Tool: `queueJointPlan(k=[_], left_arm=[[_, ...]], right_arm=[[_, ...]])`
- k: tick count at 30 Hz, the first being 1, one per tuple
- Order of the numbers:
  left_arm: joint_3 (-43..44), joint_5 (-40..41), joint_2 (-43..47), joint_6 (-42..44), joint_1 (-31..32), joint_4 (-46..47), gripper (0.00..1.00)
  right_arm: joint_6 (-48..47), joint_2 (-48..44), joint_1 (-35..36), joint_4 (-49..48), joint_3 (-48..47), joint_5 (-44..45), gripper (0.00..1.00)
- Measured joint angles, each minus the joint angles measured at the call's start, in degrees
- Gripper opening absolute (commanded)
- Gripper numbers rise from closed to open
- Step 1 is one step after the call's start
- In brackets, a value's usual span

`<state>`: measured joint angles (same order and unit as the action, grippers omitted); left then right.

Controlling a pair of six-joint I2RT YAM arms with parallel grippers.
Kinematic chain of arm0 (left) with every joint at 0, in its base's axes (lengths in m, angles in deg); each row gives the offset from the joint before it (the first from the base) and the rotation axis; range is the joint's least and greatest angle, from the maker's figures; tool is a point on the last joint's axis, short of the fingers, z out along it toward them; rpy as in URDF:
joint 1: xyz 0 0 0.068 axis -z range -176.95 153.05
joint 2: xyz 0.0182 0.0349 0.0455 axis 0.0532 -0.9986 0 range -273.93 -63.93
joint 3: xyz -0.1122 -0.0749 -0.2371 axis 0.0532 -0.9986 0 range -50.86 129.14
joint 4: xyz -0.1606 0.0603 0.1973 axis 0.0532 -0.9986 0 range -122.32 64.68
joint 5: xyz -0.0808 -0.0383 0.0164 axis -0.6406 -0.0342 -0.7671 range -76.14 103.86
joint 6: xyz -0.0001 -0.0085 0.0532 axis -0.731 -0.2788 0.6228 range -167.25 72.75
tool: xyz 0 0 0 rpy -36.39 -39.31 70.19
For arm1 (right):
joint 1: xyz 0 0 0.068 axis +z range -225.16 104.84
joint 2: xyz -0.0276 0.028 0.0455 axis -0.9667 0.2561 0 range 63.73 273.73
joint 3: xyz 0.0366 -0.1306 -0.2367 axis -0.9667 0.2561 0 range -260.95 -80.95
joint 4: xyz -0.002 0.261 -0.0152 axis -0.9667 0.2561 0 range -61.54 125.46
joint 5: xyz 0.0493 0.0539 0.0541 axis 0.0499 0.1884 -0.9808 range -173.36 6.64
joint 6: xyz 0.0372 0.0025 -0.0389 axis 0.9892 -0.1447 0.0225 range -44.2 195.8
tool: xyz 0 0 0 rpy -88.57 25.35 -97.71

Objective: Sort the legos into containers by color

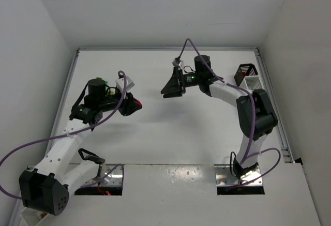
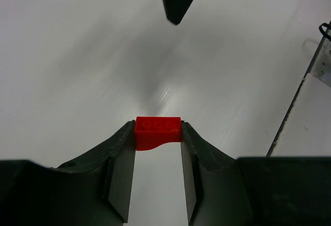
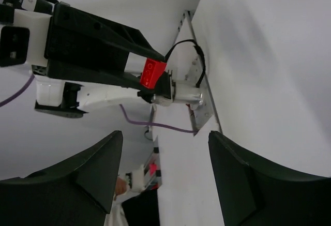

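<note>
Two arms reach over the white tabletop (image 1: 155,138). On the left, the left end effector (image 1: 133,106) points to the right and is clamped on a red brick (image 2: 158,129). In the left wrist view the brick sits crosswise at the very tips of the fingers, each end pressed against one finger, and it hangs clear of the tabletop behind it.

Toward the middle, the right end effector (image 1: 172,87) points left and faces the left one. The two are near each other but apart. Its jaws stand apart with nothing between them, and through that gap the right wrist view shows the left end effector with the red brick at its tip. One dark fingertip of the right end effector shows at the top edge of the left wrist view.

At the far right edge of the tabletop stands a black bin (image 1: 245,72), with a pale slatted box (image 1: 253,83) just beside it on the near side. What lies inside either cannot be told.
</note>
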<state>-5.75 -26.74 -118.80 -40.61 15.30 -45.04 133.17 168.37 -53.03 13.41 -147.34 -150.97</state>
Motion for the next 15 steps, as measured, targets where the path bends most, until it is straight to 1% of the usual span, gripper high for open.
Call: queueJointPlan(k=[3, 8, 15], left_arm=[[-0.1, 0.2, 0.0, -1.4, 2.0, 1.7, 0.23], [-0.1, 1.9, 0.0, -2.4, 5.2, 3.3, 0.23], [-0.6, 3.3, -0.5, -2.8, 5.9, 3.8, 0.23]], right_arm=[[3.8, 2.3, 1.5, -3.0, 0.0, -1.3, 0.68], [6.6, 3.4, 3.6, -3.8, 0.0, -1.9, 0.68], [7.5, 5.4, 6.6, -4.3, -1.3, -2.1, 0.68]])
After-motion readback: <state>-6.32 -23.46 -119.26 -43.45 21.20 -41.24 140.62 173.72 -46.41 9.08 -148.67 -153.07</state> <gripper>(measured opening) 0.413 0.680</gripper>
